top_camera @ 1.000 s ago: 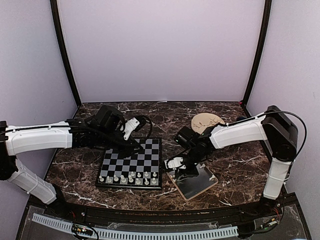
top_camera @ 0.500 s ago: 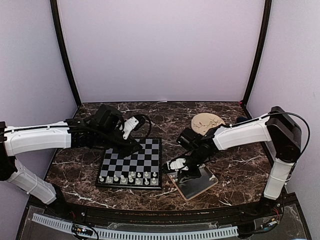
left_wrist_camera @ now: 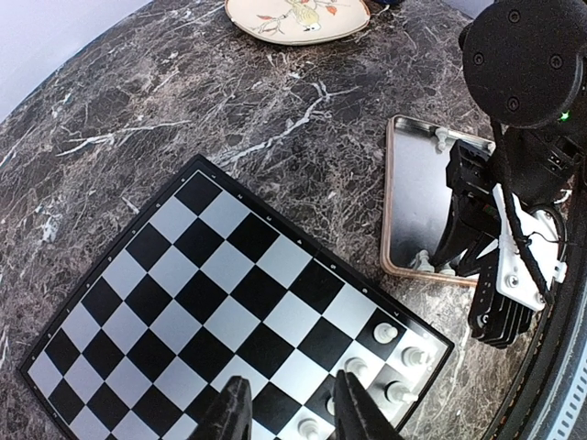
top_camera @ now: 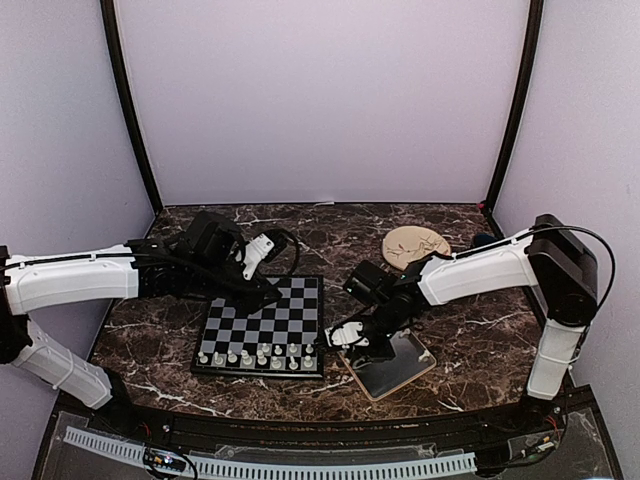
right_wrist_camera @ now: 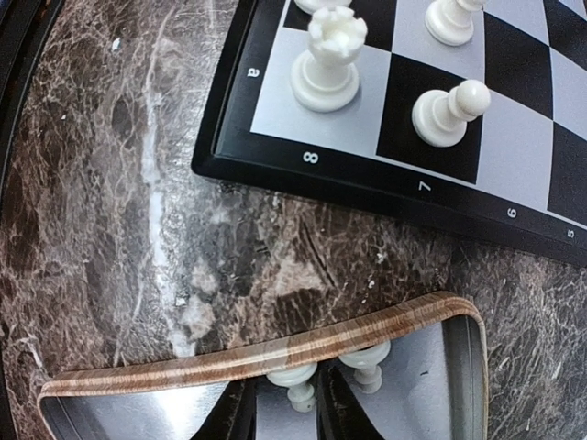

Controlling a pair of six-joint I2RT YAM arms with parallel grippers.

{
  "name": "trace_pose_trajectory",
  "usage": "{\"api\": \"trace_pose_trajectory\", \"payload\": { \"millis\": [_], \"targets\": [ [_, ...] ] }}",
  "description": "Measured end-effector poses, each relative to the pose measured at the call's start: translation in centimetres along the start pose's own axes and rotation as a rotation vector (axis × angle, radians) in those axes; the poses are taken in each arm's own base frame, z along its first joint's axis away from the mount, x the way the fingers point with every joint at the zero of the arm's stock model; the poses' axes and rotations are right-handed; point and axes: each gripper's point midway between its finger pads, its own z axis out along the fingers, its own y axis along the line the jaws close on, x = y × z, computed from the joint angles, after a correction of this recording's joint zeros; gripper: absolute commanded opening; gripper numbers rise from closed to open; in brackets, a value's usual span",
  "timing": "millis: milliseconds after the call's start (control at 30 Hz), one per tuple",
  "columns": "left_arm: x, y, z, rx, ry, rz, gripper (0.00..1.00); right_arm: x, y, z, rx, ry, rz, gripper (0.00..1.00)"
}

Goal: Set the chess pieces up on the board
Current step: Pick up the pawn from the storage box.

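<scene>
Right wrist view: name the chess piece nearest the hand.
The piece inside the tray's wooden rim, between the fingers; its neighbour stands beside, others are on the board.

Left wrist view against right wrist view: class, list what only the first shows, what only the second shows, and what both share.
Only the left wrist view: the round plate, the left pincer and the board's empty middle. Only the right wrist view: the wood grain on the tray's rim. Both: board, tray, white pieces on the board, the right pincer at the tray, the marble table.
</scene>
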Motion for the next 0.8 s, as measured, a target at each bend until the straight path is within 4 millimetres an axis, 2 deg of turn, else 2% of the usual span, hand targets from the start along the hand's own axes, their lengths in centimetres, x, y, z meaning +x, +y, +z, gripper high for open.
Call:
{"api": "trace_pose_trajectory", "payload": {
  "millis": [267, 367, 533, 700, 800],
  "targets": [
    [-0.1, 0.0, 0.1, -0.002, -0.006, 0.001, 0.33, -0.3, -0.2, 0.4, 0.032, 0.003, -0.025, 0.11],
    [-0.2, 0.0, 0.1, -0.001, -0.015, 0.008, 0.33, -0.3, -0.3, 0.3, 0.041, 0.009, -0.026, 0.08],
    [0.8, -0.2, 0.7, 0.016, -0.01, 0.044, 0.33, 0.2, -0.2, -0.2, 0.031, 0.017, -0.01, 0.07],
    [1.0, -0.9, 0.7, 0.057, -0.031, 0.103, 0.33, 1.2, 0.0, -1.6, -0.022, 0.013, 0.074, 0.07],
    [0.3, -1.8, 0.5, 0.089, -0.079, 0.163, 0.33, 0.5, -0.9, -3.3, -0.039, -0.039, 0.134, 0.08]
  ]
}}
